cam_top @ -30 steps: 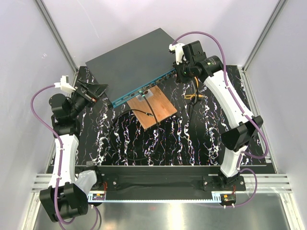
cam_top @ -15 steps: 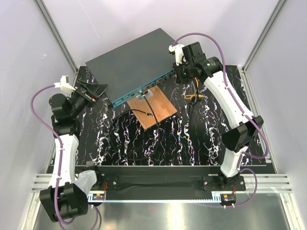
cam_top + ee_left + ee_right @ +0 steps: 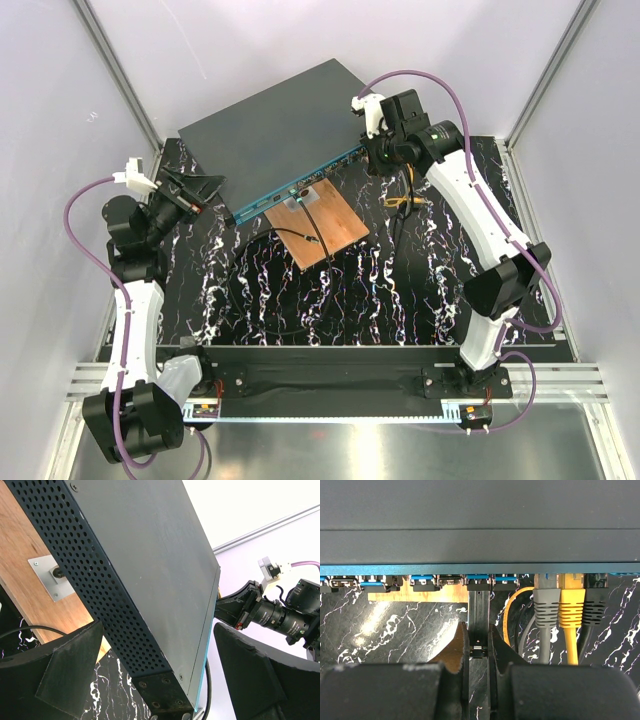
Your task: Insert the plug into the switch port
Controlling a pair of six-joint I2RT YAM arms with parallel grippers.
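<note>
Though slim, boxy black plug point(image 3: 479, 615)

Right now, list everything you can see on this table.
switch: one, dark grey, teal front, far left
board: one, copper-brown, before the switch front
bracket: one, silver, on the board
plug: one, black, tip at a switch port
grey cable, yellow cable, black cable: one each, plugged in right of the plug
orange cable: one, thin, looping below the ports
loose cable: one, black, on the mat
mat: one, black with white veins, covering the table
left arm, right arm: white and black, bases at near edge
left fingers: two, black, open, flanking the switch corner
right fingers: two, shut on the plug
</note>
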